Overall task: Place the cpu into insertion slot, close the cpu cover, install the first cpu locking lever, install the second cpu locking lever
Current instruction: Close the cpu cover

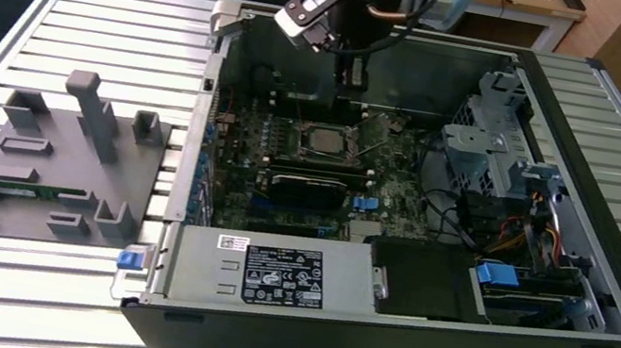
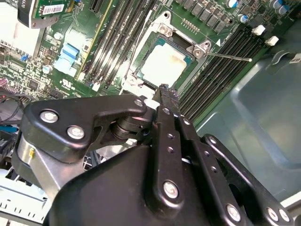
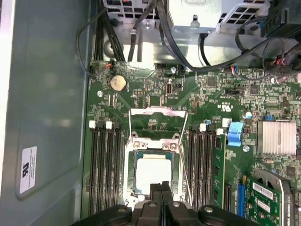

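— Why does the cpu [image 3: 153, 172] lie there?
— It sits in its socket straight beneath my gripper [image 3: 161, 187], with the cpu cover [image 3: 153, 145] still raised beside it, ready for closing, I judge.
— And the fingers?
— Pressed together and gripping nothing. A thin locking lever [image 2: 228, 56] juts out beside them. I can't tell if they touch anything.

My black gripper [image 3: 161, 189], fingertips pressed together, overlaps one edge of the small square silver-grey cpu [image 3: 151, 169]. The cpu sits in a metal-framed socket on the green motherboard [image 3: 141, 94], between black memory slots [image 3: 104, 169], with a thin wire lever [image 3: 185, 160] alongside.
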